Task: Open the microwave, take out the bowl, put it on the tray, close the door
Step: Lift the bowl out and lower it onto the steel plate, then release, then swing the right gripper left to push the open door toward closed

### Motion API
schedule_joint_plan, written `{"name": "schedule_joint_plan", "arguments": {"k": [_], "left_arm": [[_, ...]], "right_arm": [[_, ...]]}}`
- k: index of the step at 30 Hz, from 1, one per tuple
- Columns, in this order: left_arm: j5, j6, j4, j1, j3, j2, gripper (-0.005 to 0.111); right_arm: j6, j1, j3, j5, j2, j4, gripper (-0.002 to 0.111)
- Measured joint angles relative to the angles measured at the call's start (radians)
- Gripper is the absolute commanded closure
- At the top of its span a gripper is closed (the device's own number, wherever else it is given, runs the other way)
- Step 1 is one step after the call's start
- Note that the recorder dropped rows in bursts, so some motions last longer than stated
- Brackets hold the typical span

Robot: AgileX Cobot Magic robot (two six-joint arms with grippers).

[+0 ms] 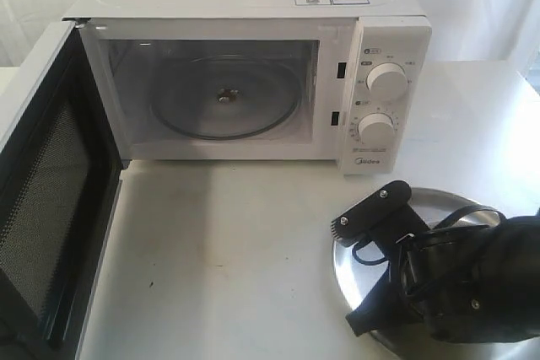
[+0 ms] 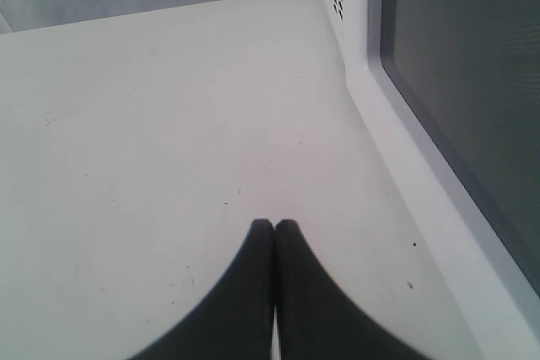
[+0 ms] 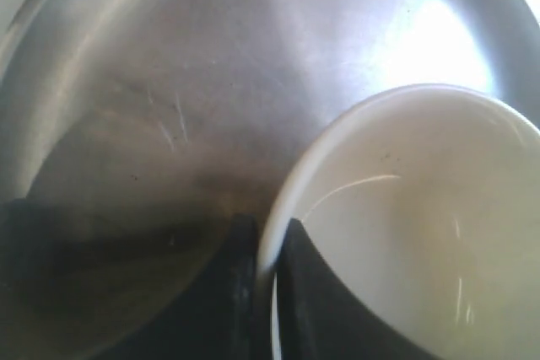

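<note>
Door swung open left of microwave, partly cut off. My left claw pressed together over worktop beside its door, wrist cam only. Front-right of microwave, my right claw pinches bowl rim over tray; ext. cam: my arm hides bowl.

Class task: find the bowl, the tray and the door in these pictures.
bowl (image 3: 422,225): right wrist view, glossy inside.
tray (image 3: 211,65): right wrist view, bare steel floor.
door (image 1: 42,200): exterior view, black mesh inside face.
</note>
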Motion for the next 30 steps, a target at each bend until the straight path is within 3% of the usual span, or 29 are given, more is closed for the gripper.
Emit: {"name": "schedule_joint_plan", "arguments": {"k": [9, 13, 16, 18, 22, 25, 30], "left_arm": [[0.0, 0.0, 0.0, 0.0, 0.0, 0.0, 0.107], [0.0, 0.0, 0.0, 0.0, 0.0, 0.0, 0.107], [0.0, 0.0, 0.0, 0.0, 0.0, 0.0, 0.107], [0.0, 0.0, 0.0, 0.0, 0.0, 0.0, 0.107], [0.0, 0.0, 0.0, 0.0, 0.0, 0.0, 0.107], [0.0, 0.0, 0.0, 0.0, 0.0, 0.0, 0.107], [0.0, 0.0, 0.0, 0.0, 0.0, 0.0, 0.107]], "right_arm": [[0.014, 0.0, 0.0, -0.03, -0.079, 0.0, 0.059], [0.014, 0.0, 0.0, -0.038, -0.128, 0.001, 0.055], [0.014, 0.002, 0.0, -0.121, -0.189, 0.016, 0.059], [0.014, 0.012, 0.0, -0.224, -0.251, 0.022, 0.068], [0.011, 0.034, 0.0, -0.598, -0.379, -0.046, 0.109], [-0.047, 0.04, -0.024, -0.824, -0.444, -0.101, 0.108], [-0.318, 0.043, -0.132, -0.998, -0.437, -0.003, 0.108]]}}
